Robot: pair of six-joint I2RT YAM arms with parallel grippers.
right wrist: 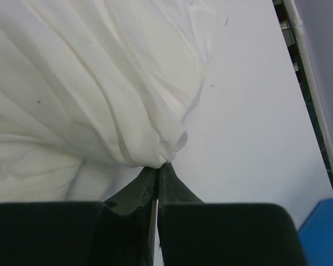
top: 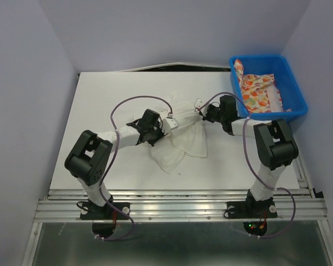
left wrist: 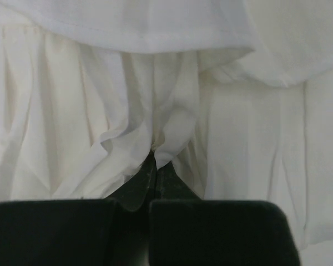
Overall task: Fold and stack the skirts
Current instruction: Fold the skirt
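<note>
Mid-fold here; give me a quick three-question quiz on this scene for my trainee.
1. True or false: the left gripper and right gripper are both shut on the white skirt.
2. Where is the printed skirt? A: under the white skirt. B: in the bin. C: in the left gripper.
3. Fill in: the bin sits at the table's far ___ corner.
Key: 1 true; 2 B; 3 right.

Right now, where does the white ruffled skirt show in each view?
Top external: white skirt near the centre of the picture.
Left wrist: skirt fills nearly the whole frame.
Right wrist: skirt in upper left, narrowing toward bottom centre.
Shared landmark: blue bin, far right in top view, bottom-right corner in right wrist; absent from left wrist.
</note>
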